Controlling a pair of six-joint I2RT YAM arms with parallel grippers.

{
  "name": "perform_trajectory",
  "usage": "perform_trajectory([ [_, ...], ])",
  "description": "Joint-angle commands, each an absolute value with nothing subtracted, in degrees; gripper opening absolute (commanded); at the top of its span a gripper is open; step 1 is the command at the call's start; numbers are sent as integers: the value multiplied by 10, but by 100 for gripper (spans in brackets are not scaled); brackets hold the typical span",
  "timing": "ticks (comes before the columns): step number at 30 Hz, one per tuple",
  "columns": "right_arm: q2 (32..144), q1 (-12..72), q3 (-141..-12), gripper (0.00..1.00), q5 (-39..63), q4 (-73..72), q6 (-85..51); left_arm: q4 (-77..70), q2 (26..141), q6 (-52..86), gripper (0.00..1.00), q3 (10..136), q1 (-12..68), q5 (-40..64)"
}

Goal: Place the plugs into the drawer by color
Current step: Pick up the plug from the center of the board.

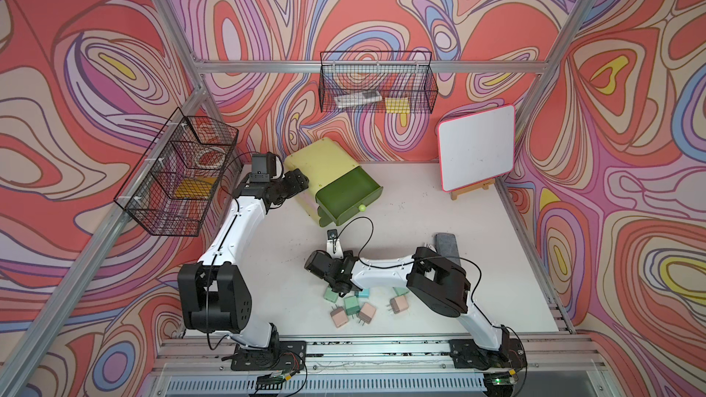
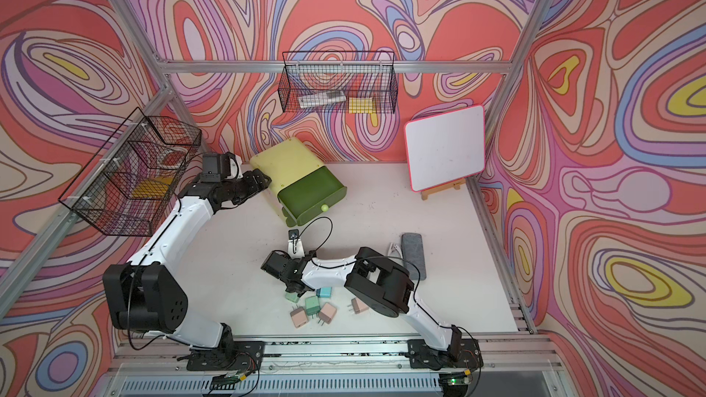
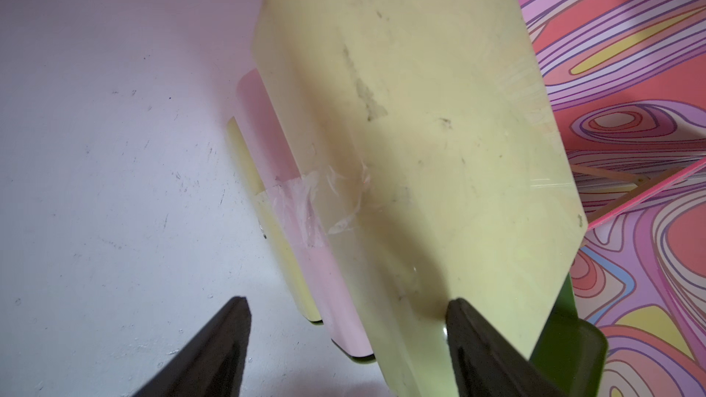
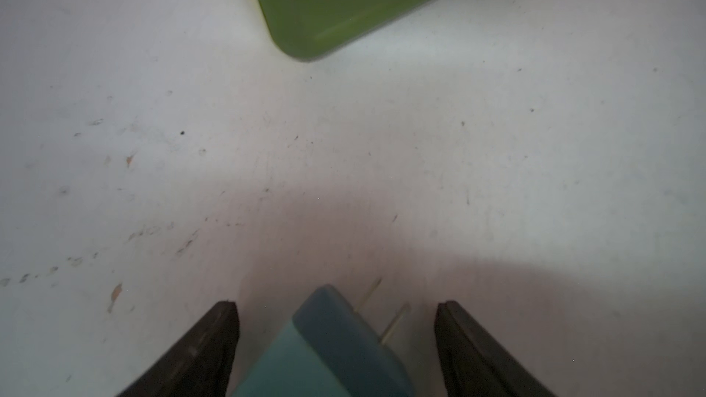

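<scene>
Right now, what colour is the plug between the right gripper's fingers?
Blue: the plug shows best in the right wrist view.

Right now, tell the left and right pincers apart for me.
Left pincer is at the back, beside the drawer cabinet; right pincer is up front among the plugs. Left spans the cabinet's edge; right straddles a blue plug. Both stand open, gripping nothing.

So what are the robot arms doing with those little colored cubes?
They're sorting them by color into a small cabinet. The right pincer hangs open around a blue plug on the table, not gripping it yet. The other plugs, pink and green, lie close by. The left pincer, open too, is beside the cabinet, and one drawer is pulled out.
</scene>
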State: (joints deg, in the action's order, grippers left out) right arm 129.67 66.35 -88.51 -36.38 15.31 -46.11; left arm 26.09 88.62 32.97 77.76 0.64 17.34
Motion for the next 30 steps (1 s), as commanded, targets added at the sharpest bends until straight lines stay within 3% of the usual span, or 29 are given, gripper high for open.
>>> perform_trajectory([
  [1,1310,662,-892,76,-352,155,-446,266,872,322,80,771,1,169],
  [18,1255,668,-832,25,-287,107,-332,265,870,322,80,773,-1,168],
  [22,1226,682,-805,20,-260,88,-279,265,870,322,80,771,-1,169],
  [30,1147,699,-764,18,-209,62,-199,264,868,322,80,769,-1,170],
])
